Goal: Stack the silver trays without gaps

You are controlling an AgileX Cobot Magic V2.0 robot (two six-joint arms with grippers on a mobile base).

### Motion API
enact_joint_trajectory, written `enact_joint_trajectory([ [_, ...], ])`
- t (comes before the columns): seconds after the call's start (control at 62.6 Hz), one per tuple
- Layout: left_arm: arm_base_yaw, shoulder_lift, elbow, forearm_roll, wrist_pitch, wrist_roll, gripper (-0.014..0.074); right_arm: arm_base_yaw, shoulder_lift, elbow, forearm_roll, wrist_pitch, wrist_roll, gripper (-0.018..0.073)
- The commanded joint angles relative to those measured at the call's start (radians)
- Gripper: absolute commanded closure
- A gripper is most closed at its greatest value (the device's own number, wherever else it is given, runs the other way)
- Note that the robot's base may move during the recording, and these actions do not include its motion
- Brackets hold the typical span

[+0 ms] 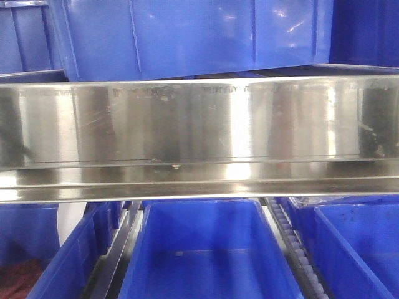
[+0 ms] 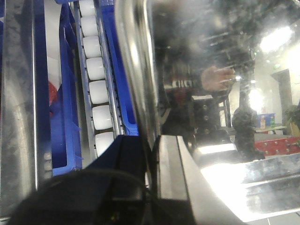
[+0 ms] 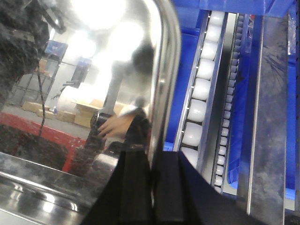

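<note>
Steel fills both of my wrist views. My left gripper [image 2: 153,147] is clamped on the thin flared rim of a silver tray [image 2: 211,70], with one dark finger on the outer side of the rim and the other flat against the mirror-bright inner face. My right gripper [image 3: 151,164] bites a tray rim the same way, two black fingers pinching the edge from either side, and the shiny surface spreads to the left of them in that view. I cannot tell whether both grips are on one tray. Beyond the rim on each side run tracks of white rollers [image 2: 98,70] with blue bins [image 2: 65,117] beside them, and a dull steel rail [image 3: 272,117] stands at the right edge of my right wrist view. In the front view a tray spans the whole width, with blue bins above it and below it
</note>
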Motion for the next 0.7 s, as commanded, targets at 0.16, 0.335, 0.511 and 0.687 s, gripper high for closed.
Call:
enact_joint_trajectory([
  [0.16, -0.013, -0.027, -0.031, 0.025, -0.002, 0.016, 0.0645, 0.003, -0.035, -0.032, -0.050, 0.027, -0.010, 0.0537],
  [0.335, -0.013, -0.027, -0.031, 0.025, -0.002, 0.016, 0.0645, 0.003, -0.035, -0.032, -0.050, 0.027, -0.010, 0.0537],
  [0.511, -0.013, -0.027, -0.031, 0.025, -0.002, 0.016, 0.0645, 0.003, -0.035, -0.032, -0.050, 0.027, -0.010, 0.0537],
  [0.687, -0.013, -0.027, -0.031, 0.025, -0.002, 0.016, 0.0645, 0.003, -0.033, -0.032, -0.050, 0.027, -0.010, 0.0537],
])
